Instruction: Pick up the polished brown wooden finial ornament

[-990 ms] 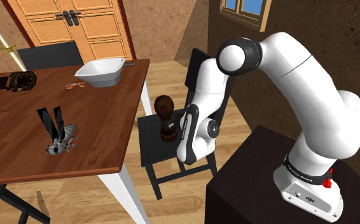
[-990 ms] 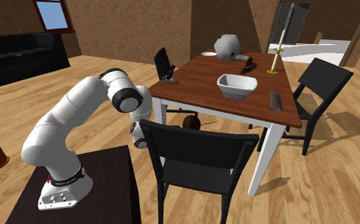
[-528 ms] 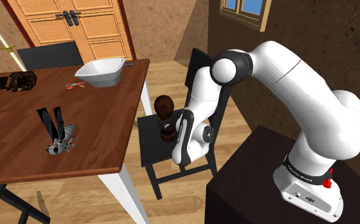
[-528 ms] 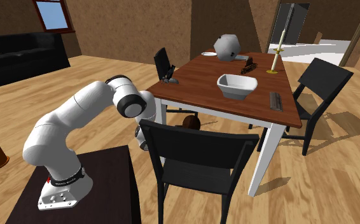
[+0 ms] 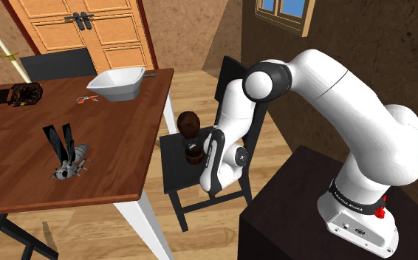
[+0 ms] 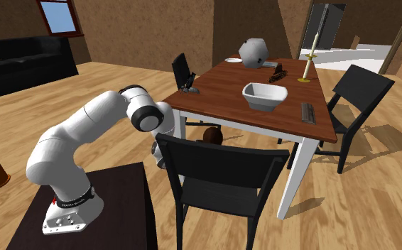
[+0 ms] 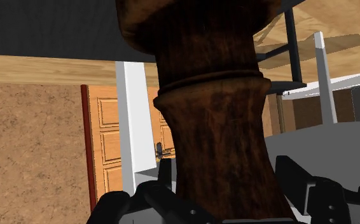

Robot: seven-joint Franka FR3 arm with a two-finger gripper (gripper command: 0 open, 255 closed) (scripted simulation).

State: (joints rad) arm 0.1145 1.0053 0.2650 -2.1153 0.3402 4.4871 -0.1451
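Dark brown, glossy wood marks the finial (image 5: 190,127), which is found not on the table (image 5: 126,125) but standing upright on the seat of the black chair (image 5: 172,171) drawn up beside it, its round knob on top. Over the last second the white arm (image 5: 326,81) has been lowered and swung in towards the chair, so that the gripper (image 5: 198,153) is now brought level with the lower part of the ornament. In the last half of that second almost nothing of the arm's pose is altered (the approach is judged finished). In the wrist view the turned stem of the finial (image 7: 214,127) is seen rising between the two fingers (image 7: 293,178), which are set against it on either side and are taken to be clenched on it, though the contact is partly hidden by the wood. The base is seated on the chair, so nothing is yet lifted. A straight upward pull is judged to be called for next, kept clear of the table's edge, since so smooth a stem may be let slip.
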